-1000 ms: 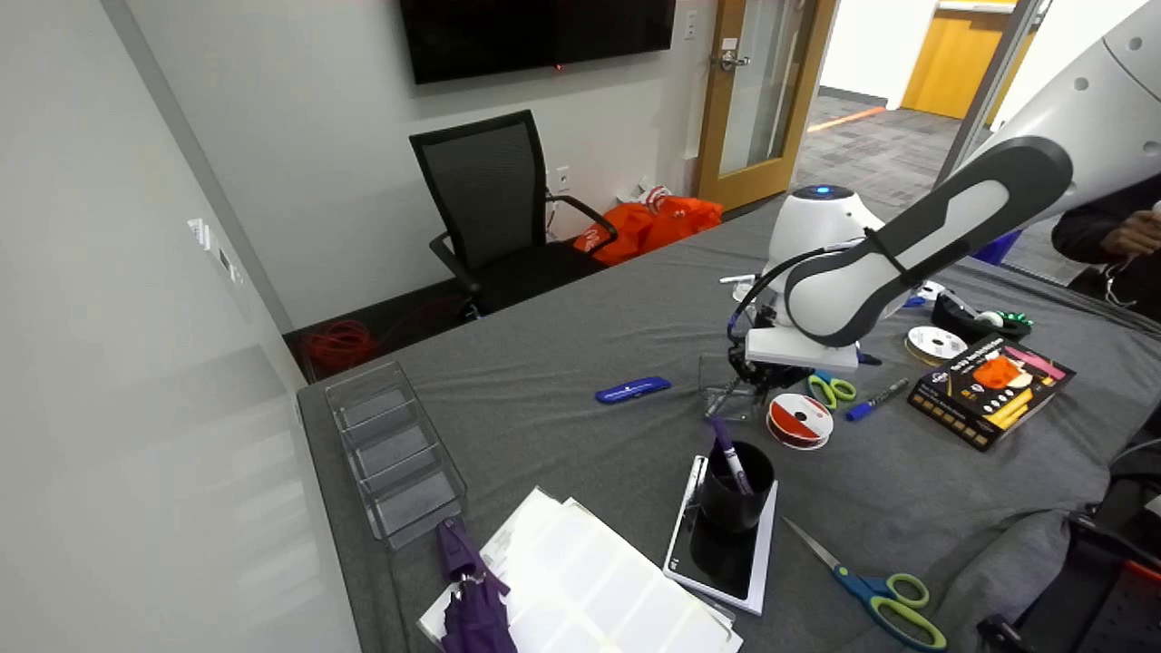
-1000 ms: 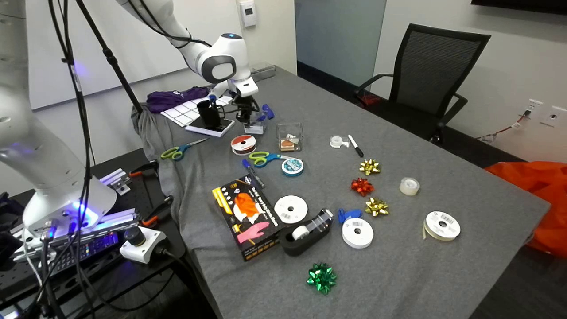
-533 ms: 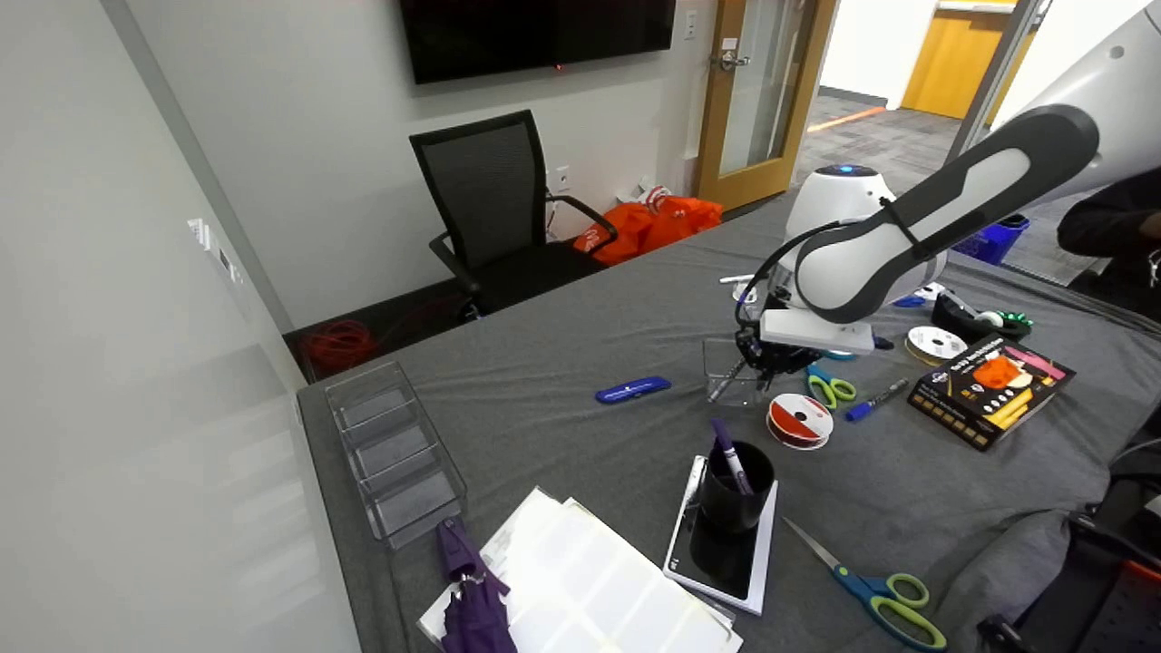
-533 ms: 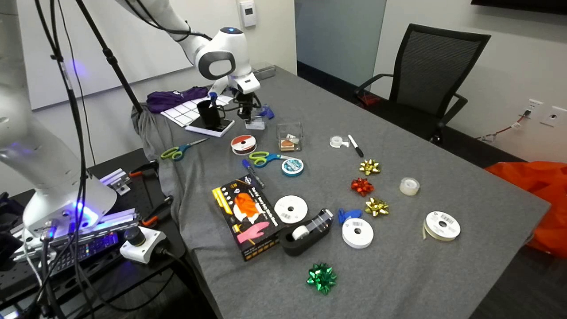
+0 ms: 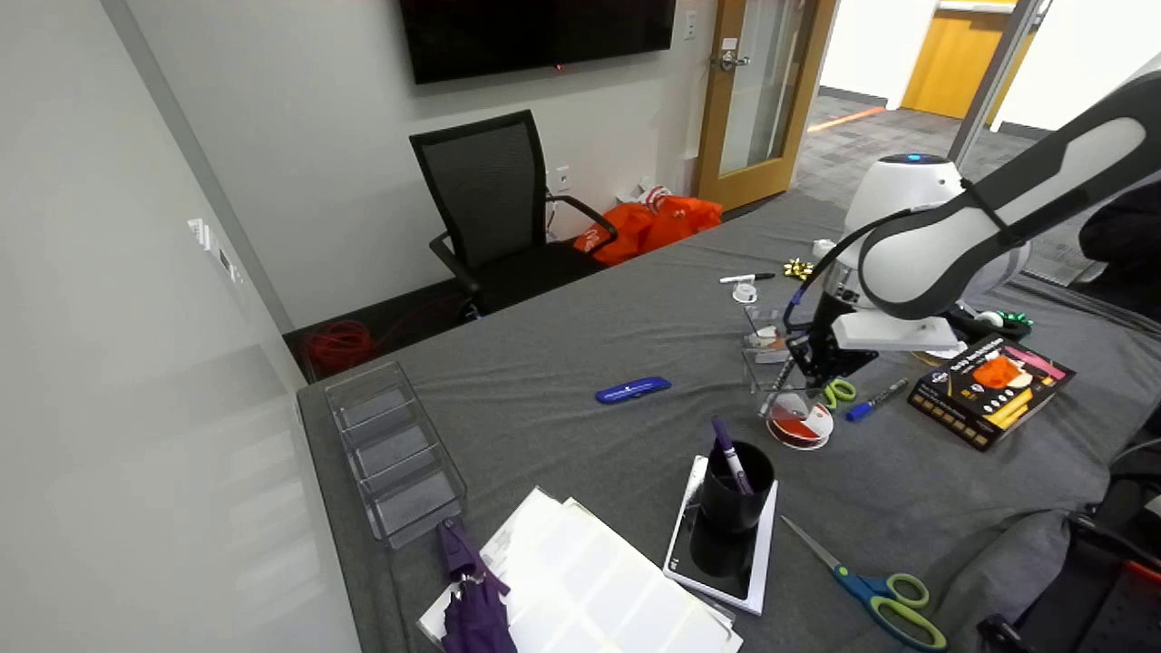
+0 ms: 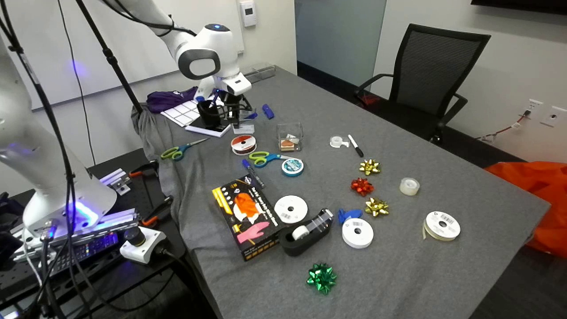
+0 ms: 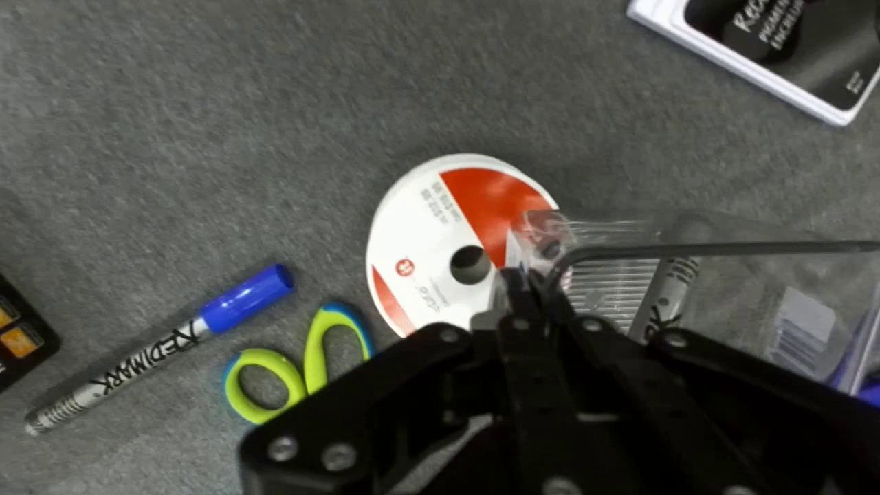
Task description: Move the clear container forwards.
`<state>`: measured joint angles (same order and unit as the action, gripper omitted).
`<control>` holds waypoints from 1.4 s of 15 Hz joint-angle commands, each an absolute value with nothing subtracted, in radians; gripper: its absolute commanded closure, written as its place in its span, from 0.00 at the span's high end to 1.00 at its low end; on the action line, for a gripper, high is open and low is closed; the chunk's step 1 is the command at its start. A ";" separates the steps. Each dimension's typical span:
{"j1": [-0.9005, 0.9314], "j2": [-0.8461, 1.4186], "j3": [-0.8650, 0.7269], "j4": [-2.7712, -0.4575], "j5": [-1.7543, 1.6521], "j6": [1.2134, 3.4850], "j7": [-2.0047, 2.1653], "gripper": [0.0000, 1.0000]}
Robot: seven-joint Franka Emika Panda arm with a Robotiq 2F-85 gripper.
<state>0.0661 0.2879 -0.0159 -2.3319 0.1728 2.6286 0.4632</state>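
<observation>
The clear container (image 5: 767,385) is a small see-through box with a grey marker (image 7: 665,299) and a white label in it. It hangs in the air from my gripper, over the edge of the red-and-white ribbon spool (image 7: 430,254). My gripper (image 7: 533,278) is shut on one of its walls, and the container (image 7: 735,295) reaches to the right of the fingertips in the wrist view. In an exterior view the container (image 6: 243,128) shows below the gripper (image 6: 234,120), beside the tablet-like box (image 6: 221,129). The fingertips partly hide the gripped wall.
A second clear box (image 6: 290,136) with brown and white pieces stands close by. A black cup (image 5: 735,485) with a purple pen stands on the tablet-like box. Green-handled scissors (image 6: 268,158), a blue marker (image 7: 165,347) and a blue case (image 5: 633,390) lie around.
My gripper has lifted the container off the table and carried it toward the robot's base, from beside the spool to above it. The things on the table have not moved.
</observation>
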 commanded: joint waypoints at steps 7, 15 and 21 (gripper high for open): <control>-0.042 0.049 -0.028 -2.694 0.169 2.670 -0.012 0.01; -0.114 0.090 -0.097 -2.718 0.082 2.756 -0.300 0.01; -0.140 0.113 -0.117 -2.717 0.016 2.842 -0.343 0.58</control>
<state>-0.1178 0.0949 -0.1173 -2.7089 0.0350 2.7880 -0.3090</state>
